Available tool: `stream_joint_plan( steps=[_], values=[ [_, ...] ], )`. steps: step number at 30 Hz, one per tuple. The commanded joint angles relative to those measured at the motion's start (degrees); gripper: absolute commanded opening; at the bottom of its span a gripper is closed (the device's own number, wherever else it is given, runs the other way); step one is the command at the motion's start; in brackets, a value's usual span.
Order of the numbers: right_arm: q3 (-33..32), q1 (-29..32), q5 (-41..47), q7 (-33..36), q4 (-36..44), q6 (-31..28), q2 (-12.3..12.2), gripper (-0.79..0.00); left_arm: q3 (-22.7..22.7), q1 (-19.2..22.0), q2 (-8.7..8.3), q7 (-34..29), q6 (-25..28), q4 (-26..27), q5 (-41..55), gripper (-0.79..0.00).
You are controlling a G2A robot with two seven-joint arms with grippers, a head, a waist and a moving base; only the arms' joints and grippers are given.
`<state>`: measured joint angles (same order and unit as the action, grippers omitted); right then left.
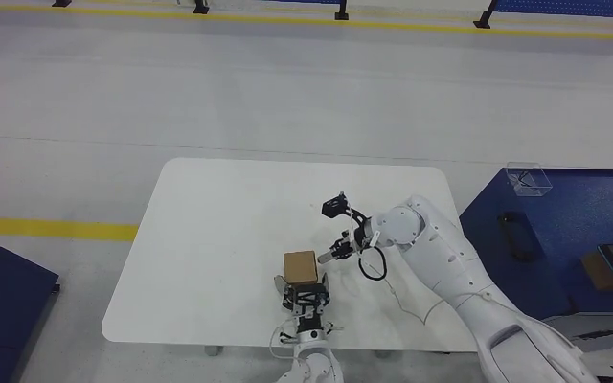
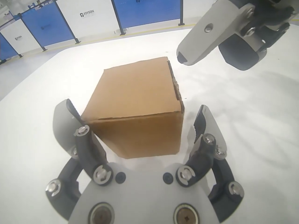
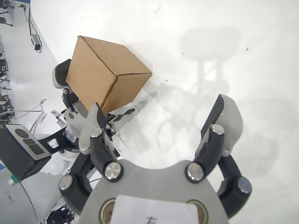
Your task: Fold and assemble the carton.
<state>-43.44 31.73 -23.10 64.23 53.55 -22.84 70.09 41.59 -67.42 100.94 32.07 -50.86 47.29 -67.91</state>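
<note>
Carton closed into a cube, resting on the desk between the spread fingers of the left hand: one finger right at a near corner, touching or not cannot tell, the other just apart from the opposite side. Right hand also wide open, gripping nothing, hovering just beside the carton's corner farthest from the left hand. Likely to skid or twist the light carton on the smooth desk if closed with one finger landing first. Could dent a wall, or spring the top flap along the seam nearest the left hand, where a thin gap seems to show, if squeezed hard or prodded off-centre by the right hand. Might also knock the two hands together, being so near each other around one small carton. Nothing between either hand and the carton. Elsewhere: a few dark specks on the desk beyond the right hand, and blue and white barrier panels in the room well past the left hand.
</note>
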Motion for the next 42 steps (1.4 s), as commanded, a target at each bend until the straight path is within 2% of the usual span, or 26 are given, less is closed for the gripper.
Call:
stream_joint_plan(
  steps=[1, 6, 16, 18, 20, 22, 23, 26, 31, 32, 35, 36, 39, 42],
  values=[
    [-0.15, 0.36, -0.08, 0.02, 0.53, 0.3, -0.1, 0.0, 1.05, -0.12, 0.07, 0.73, 0.5, -0.21, 0.74, 0.0],
    [-0.55, 0.96, -0.15, -0.02, 1.43, 0.64, -0.31, 0.0, 3.23, -0.08, -0.12, 0.64, 2.52, -0.15, 0.82, 0.0],
    [-0.81, 1.55, -0.26, -0.11, 2.66, 1.63, -0.38, 0.0, 4.6, -0.94, -0.49, -3.32, 5.34, 2.84, -2.76, 0.0],
    [-0.89, 1.62, -0.33, -0.14, 2.75, 1.8, -0.41, 0.0, 4.99, -1.35, -0.59, -3.81, 5.71, 3.59, -3.29, -0.151],
    [-0.98, 1.75, -0.3, -0.11, 2.77, 1.89, -0.44, 0.0, 5.4, -1.69, -0.71, -4.26, 5.99, 4.15, -3.97, -0.268],
    [-1.09, 1.82, -0.35, -0.16, 2.69, 1.96, -0.48, 0.0, 5.77, -2.01, -0.8, -4.74, 6.11, 4.62, -4.67, -0.336],
    [-1.15, 1.84, -0.34, -0.16, 2.64, 1.99, -0.49, 0.0, 5.89, -2.14, -0.83, -4.96, 6.14, 4.8, -5.09, -0.394],
    [-1.23, 1.84, -0.45, -0.2, 2.58, 2.18, -0.5, 0.0, 6.31, -2.43, -0.92, -5.89, 6.34, 5.28, -6.12, -0.416],
    [-1.53, 1.66, -0.67, 0.04, 2.73, 2.48, -0.58, 0.0, 6.82, -2.83, -0.94, -7.03, 6.53, 6.07, -7.64, -0.517],
    [-1.74, 1.67, -0.6, -0.14, 2.82, 2.5, -0.63, 0.0, 6.86, -3.0, -0.93, -7.13, 6.53, 6.31, -7.94, -0.566],
    [-3.56, 1.87, -0.73, -2.84, 3.26, 2.26, -1.17, 0.0, 7.14, -3.67, -0.96, -7.49, 6.75, 7.69, -8.61, -0.65],
    [-5.03, 2.01, -0.09, -4.53, 3.45, 1.88, -1.54, 0.0, 7.33, -3.92, -1.02, -7.48, 7.31, 8.62, -8.4, -0.785],
    [-10.92, 3.64, 2.01, -9.54, 4.51, -0.39, -3.29, 0.0, 8.26, -5.05, -1.45, -7.46, 9.56, 12.3, -6.23, -0.785],
    [-17.73, 7.26, 3.87, -12.68, 7.33, -2.66, -5.48, 0.0, 9.7, -6.82, -2.08, -8.8, 14.97, 17.8, -0.44, -0.785]
  ],
)
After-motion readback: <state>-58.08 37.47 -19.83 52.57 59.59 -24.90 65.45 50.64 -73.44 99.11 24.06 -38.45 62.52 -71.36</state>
